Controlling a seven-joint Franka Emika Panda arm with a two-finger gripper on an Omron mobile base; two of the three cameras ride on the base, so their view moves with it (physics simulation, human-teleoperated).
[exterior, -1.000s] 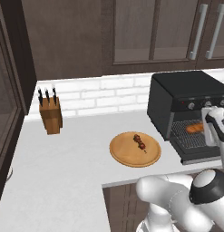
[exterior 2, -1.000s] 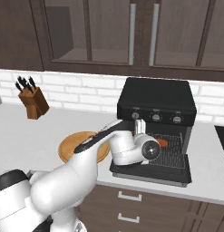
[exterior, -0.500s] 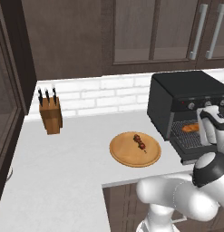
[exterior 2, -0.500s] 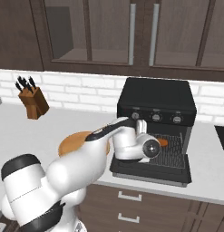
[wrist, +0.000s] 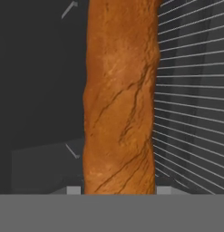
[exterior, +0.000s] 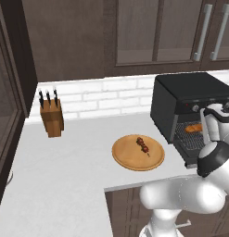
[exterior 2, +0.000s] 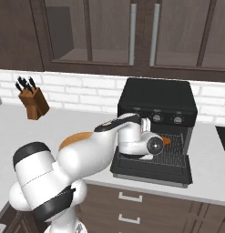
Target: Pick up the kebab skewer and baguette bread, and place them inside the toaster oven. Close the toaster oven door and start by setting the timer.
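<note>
At right-centre of the right base view, the baguette bread (exterior 2: 165, 141) is clamped between the jaws inside the toaster oven (exterior 2: 157, 109); released crooked, it could roll off the wire rack (exterior 2: 175, 152).

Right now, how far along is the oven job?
Nothing is finished. In hand: the baguette is at the open oven, over its wire rack, still close in front of the hand camera. Whether the fingers still grip it is unclear. Left: the skewer still lies on the plate, then the door and timer.
</note>
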